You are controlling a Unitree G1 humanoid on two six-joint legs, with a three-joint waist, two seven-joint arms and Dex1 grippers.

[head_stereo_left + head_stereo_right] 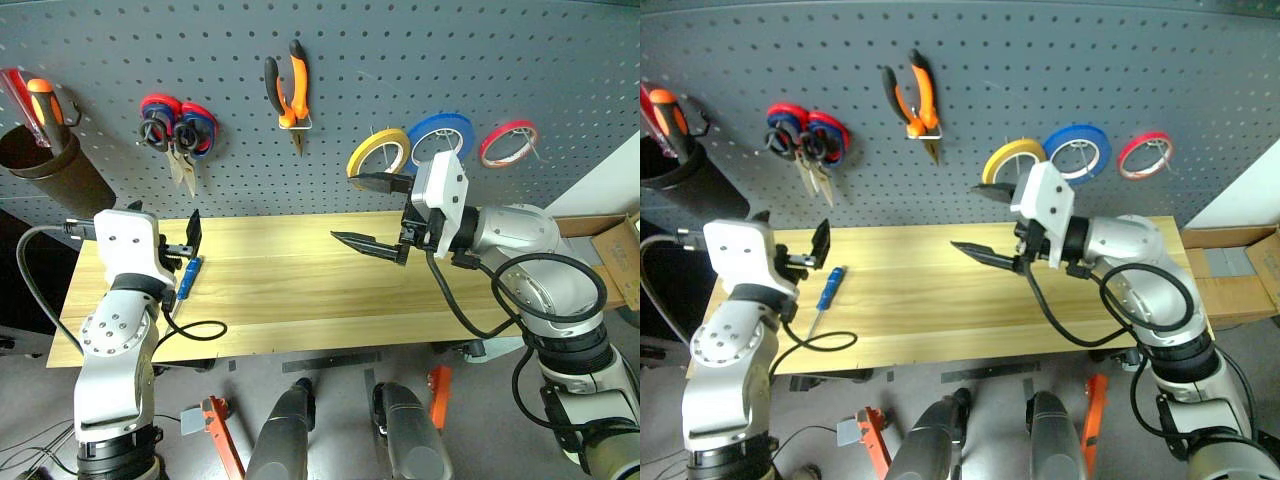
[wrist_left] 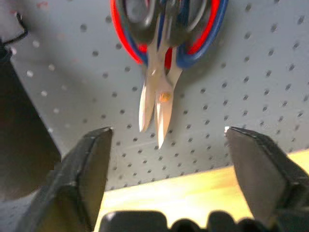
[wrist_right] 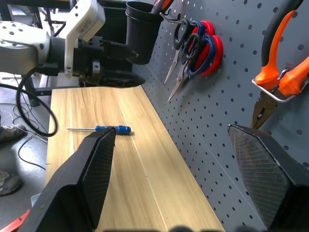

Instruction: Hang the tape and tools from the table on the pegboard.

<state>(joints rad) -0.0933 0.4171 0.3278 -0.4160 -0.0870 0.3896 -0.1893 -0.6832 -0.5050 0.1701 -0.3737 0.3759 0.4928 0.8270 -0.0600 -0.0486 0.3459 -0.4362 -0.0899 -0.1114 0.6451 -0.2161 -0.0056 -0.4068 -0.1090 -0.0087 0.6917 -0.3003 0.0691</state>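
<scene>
One tool remains on the table (image 1: 940, 320): the blue-handled screwdriver (image 1: 826, 291), lying flat near the left end, its shaft pointing toward the front edge, beside a loop of black cable (image 1: 820, 345). The pliers (image 1: 288, 92) hang on the pegboard (image 1: 400, 60) above the table's middle. The black-handled scissors (image 1: 158, 135) hang to their left, overlapping the red-and-blue-handled scissors (image 1: 190, 135) on the same spot. The yellow-tan tape (image 1: 379, 153) hangs to the right of the pliers, with the blue tape ring (image 1: 441, 138) and red tape ring (image 1: 508, 143) beyond it. A black cup (image 1: 45, 165) holding red and orange screwdrivers occupies the board's far left. The left gripper (image 2: 166, 159) stands with fingers apart, empty, just below the scissor blades and above the screwdriver. The right gripper (image 1: 372, 212) is also spread and empty, pointing left over the table's middle, in front of the yellow-tan tape. The tabletop between the two grippers is bare wood.
</scene>
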